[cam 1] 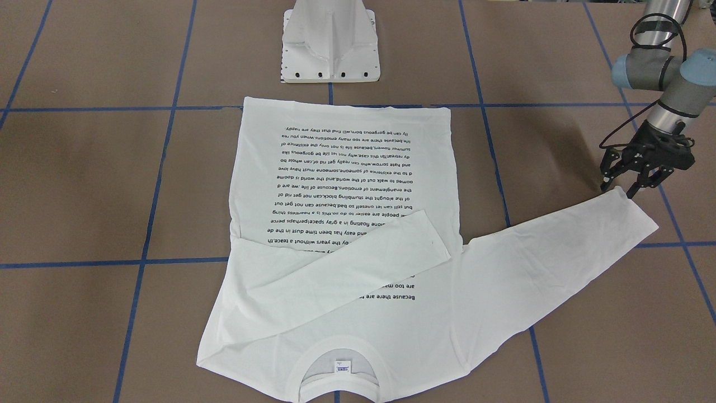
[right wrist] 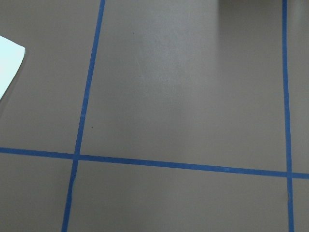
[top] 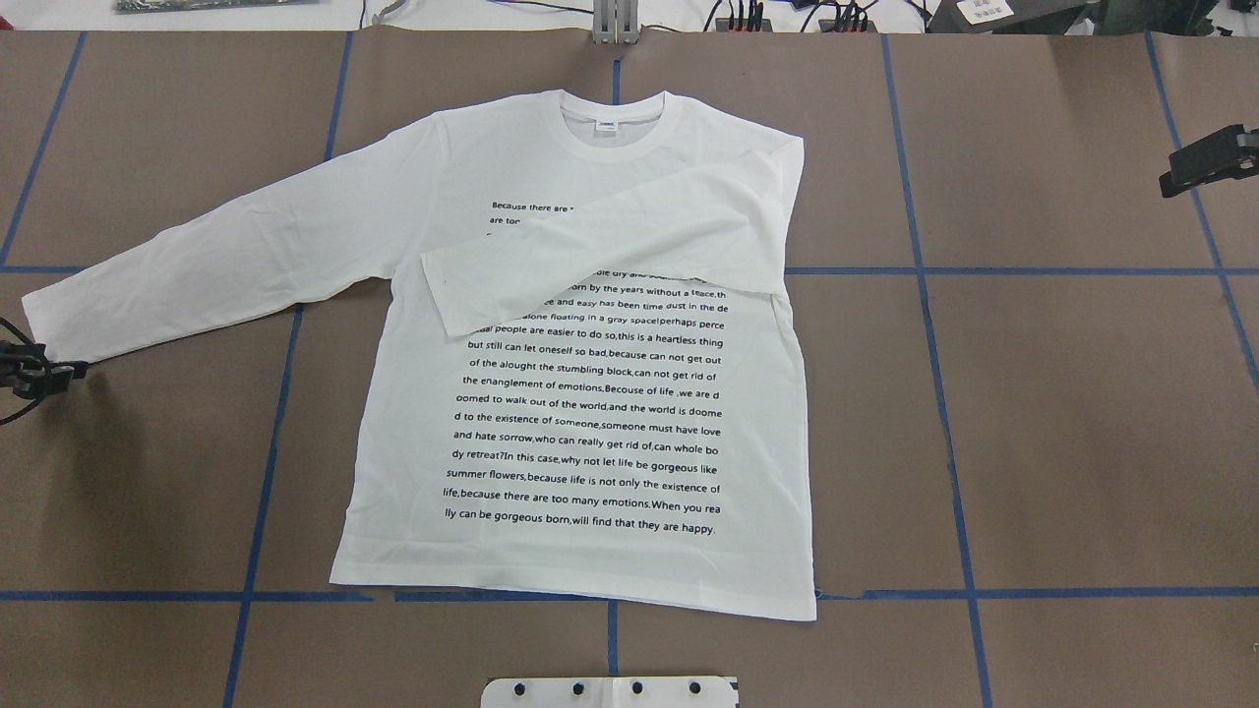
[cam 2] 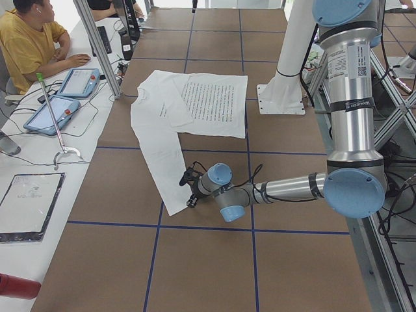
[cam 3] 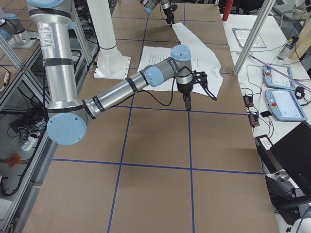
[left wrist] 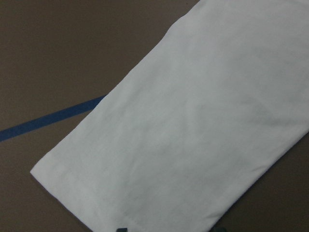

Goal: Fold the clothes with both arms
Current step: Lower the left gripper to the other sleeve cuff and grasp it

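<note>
The white long-sleeved T-shirt [top: 590,442] lies flat on the brown table, printed text up, its collar [top: 612,123] on the far side from the robot. One sleeve [top: 600,261] is folded across the chest. The other sleeve [top: 197,265] stretches out flat toward my left arm. My left gripper [cam 1: 620,190] is open and low at that sleeve's cuff [left wrist: 145,193], its fingers either side of the cuff's corner. My right gripper [top: 1205,162] hangs over bare table well to the shirt's side, holding nothing. Its jaws are not clear in any view.
The robot's white pedestal base [cam 1: 330,50] stands just behind the shirt's hem. Blue tape lines [top: 944,433] grid the table. In the exterior left view a person sits at a side table [cam 2: 45,143] with tablets. Metal frame posts [cam 3: 245,43] stand at the table's edges.
</note>
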`<state>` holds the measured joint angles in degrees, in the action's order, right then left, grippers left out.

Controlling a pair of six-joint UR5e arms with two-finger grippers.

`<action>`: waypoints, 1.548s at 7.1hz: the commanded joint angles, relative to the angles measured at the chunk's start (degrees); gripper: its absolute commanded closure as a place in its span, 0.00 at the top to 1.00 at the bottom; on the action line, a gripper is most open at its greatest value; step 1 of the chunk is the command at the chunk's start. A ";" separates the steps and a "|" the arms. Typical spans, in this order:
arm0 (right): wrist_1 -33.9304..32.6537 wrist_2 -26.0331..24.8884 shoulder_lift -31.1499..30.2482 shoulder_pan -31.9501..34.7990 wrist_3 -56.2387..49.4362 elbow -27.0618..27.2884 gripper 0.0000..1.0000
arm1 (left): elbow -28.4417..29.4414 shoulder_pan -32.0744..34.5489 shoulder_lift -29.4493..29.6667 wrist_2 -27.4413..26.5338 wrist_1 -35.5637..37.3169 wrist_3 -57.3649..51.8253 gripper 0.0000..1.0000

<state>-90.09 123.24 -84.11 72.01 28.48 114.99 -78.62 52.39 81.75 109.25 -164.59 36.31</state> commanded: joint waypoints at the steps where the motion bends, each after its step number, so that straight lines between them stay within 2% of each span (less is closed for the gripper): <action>1: 0.00 -0.02 0.00 -0.03 0.00 0.15 1.00 | 0.04 -0.18 -0.19 0.00 -0.29 -0.02 0.19; 2: 0.00 0.07 0.09 -0.03 0.09 0.15 1.00 | 0.04 -0.18 -0.19 0.00 -0.29 -0.02 0.00; 5: 0.00 0.24 0.09 -0.03 0.09 0.15 1.00 | -1.35 -0.01 -0.10 0.35 -1.42 -0.10 0.00; 6: 0.00 0.24 0.09 -0.03 0.09 0.06 1.00 | -3.97 0.08 -0.10 0.44 -6.74 -0.02 0.00; 7: 0.00 0.24 0.09 -0.03 0.09 -0.11 1.00 | -6.26 0.60 0.85 0.62 -7.58 0.85 0.00; 8: 0.00 0.24 0.09 -0.03 0.09 -0.11 1.00 | -7.85 0.78 3.13 3.32 -7.50 5.56 0.00; 9: 0.00 0.24 0.09 -0.03 0.09 -0.11 1.00 | -9.95 0.78 6.63 6.30 -6.02 13.35 0.00; 11: 0.00 0.07 0.09 -0.03 0.09 -0.11 1.00 | -14.00 0.43 18.20 7.82 6.49 21.74 0.00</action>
<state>-90.09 123.37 -84.02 71.98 28.56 114.88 -90.19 53.03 93.16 116.12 -165.13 52.67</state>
